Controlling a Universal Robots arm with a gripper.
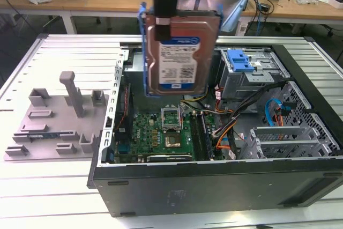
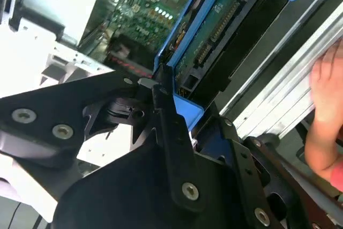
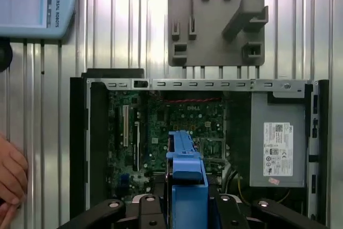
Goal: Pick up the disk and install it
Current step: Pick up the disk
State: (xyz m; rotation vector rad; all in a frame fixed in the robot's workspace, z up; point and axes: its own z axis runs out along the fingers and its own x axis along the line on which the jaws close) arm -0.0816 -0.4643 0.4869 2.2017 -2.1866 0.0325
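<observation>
Blue-framed and silver, the disk (image 1: 179, 52) is hanging upright above the open computer case (image 1: 214, 186), over its motherboard (image 1: 161, 132). The gripper (image 1: 162, 22) is clamping its top edge. That narrow hold on plastic is looking risky to me: the disk could be swinging or slipping, and a drop would be landing on the board. The cables (image 1: 241, 111) inside the case, beside the drive cage (image 1: 239, 60), could be snagging the frame (a tilted entry would jam too). The exterior view is giving the label face and the height above the case. The second wrist view is showing the fingers (image 2: 167, 132) biting the frame. The first wrist view is showing a person's hand (image 3: 10, 178) resting just outside the case wall.
</observation>
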